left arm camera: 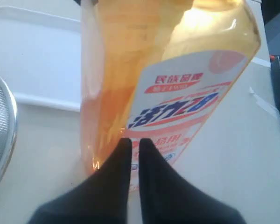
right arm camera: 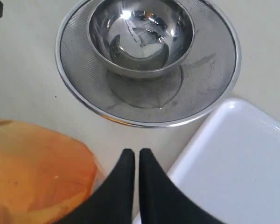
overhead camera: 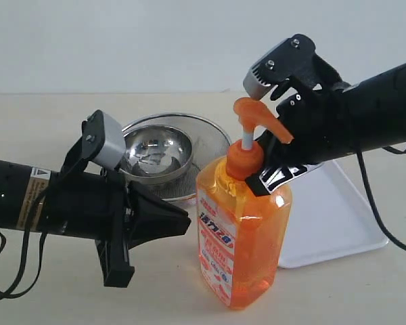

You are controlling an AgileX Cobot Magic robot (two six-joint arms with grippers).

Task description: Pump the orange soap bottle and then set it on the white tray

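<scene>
The orange soap bottle stands upright on the table, and its pump head is raised on the white stem. My left gripper is shut and empty, with its tips right at the bottle's left side; whether they touch it I cannot tell. In the left wrist view the gripper points at the bottle's label. My right gripper is shut on nothing, close beside the bottle's neck below the pump head. The right wrist view shows this gripper between the bottle and the white tray. The tray lies behind and to the right of the bottle.
A round steel bowl sits inside a wider steel mesh strainer behind the bottle on the left. The right wrist view shows the bowl and the strainer next to the tray's corner. The table is beige.
</scene>
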